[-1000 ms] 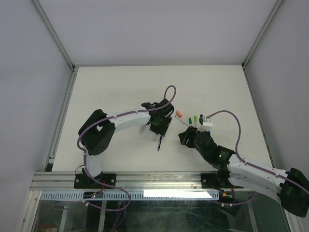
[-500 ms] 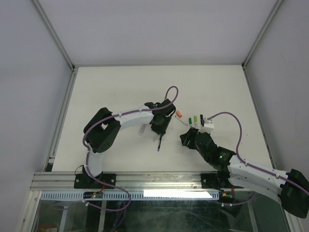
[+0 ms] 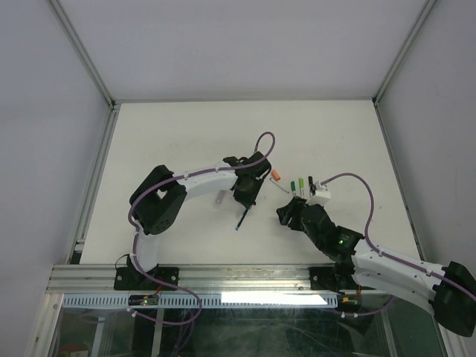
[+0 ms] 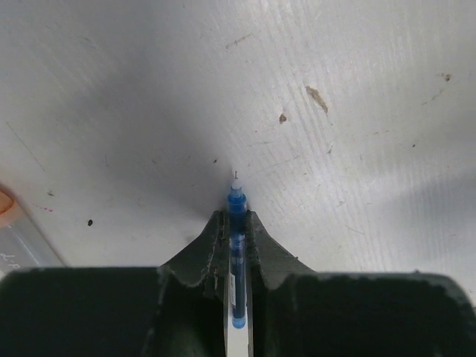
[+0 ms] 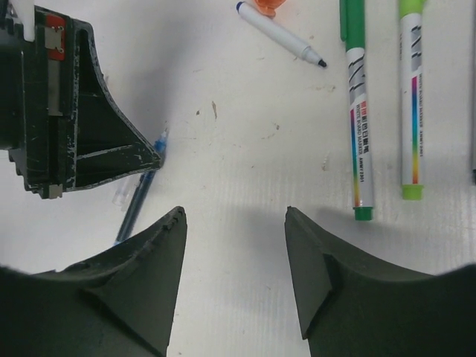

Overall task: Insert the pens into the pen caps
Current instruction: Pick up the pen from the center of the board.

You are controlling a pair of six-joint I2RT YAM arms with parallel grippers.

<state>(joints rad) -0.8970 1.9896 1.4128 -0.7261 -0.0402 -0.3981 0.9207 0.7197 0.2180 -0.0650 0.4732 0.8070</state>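
My left gripper [image 4: 236,217] is shut on a thin blue pen [image 4: 236,245], whose blue tip sticks out past the fingertips, close above the white table. In the top view the left gripper [image 3: 244,202] holds that pen [image 3: 239,219] slanting toward the near left. My right gripper [image 5: 235,216] is open and empty over bare table, just right of the blue pen [image 5: 140,199]. Beyond it lie a dark green pen [image 5: 357,111], a light green pen [image 5: 411,97], a white pen [image 5: 279,33] and an orange cap [image 5: 268,6].
A dark pen [image 3: 310,182] lies beside the two green ones, next to a small white box [image 3: 320,191]. A clear tube with an orange end [image 4: 6,207] shows at the left wrist view's left edge. The table [image 3: 171,141] is walled at the back and sides.
The blue pen's lower end has swung toward the near left in the left gripper. The left arm's elbow has shifted a little. The right arm has barely moved.
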